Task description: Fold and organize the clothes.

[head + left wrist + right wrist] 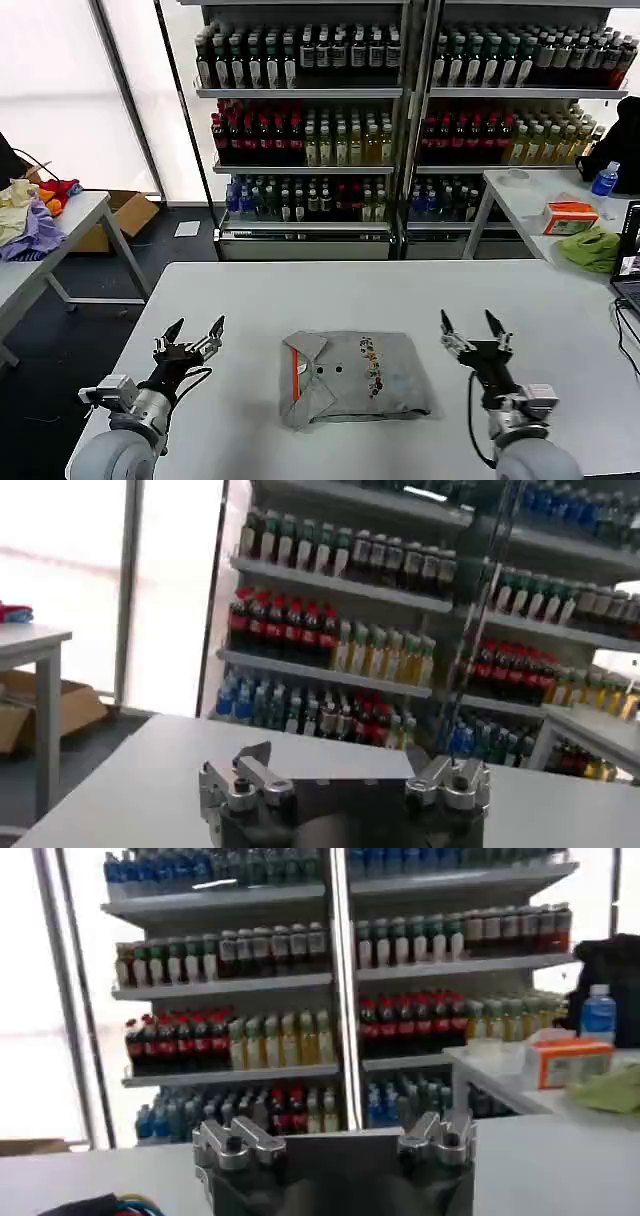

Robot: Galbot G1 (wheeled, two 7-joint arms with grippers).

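A light grey collared shirt lies folded into a compact rectangle at the middle of the white table. An orange-red stripe runs along its collar at the left end, and a small multicoloured print shows on its chest. My left gripper hovers open to the shirt's left, raised off the table and holding nothing. My right gripper stands open to the shirt's right, also raised and holding nothing. Both sets of fingers point away toward the shelves, as the left gripper and the right gripper show in the wrist views.
Shelves of bottled drinks fill the back. A side table at the left carries purple, yellow and red fabrics. Another table at the right holds a lime-green cloth, an orange box and a blue bottle. Cables trail along the table's right edge.
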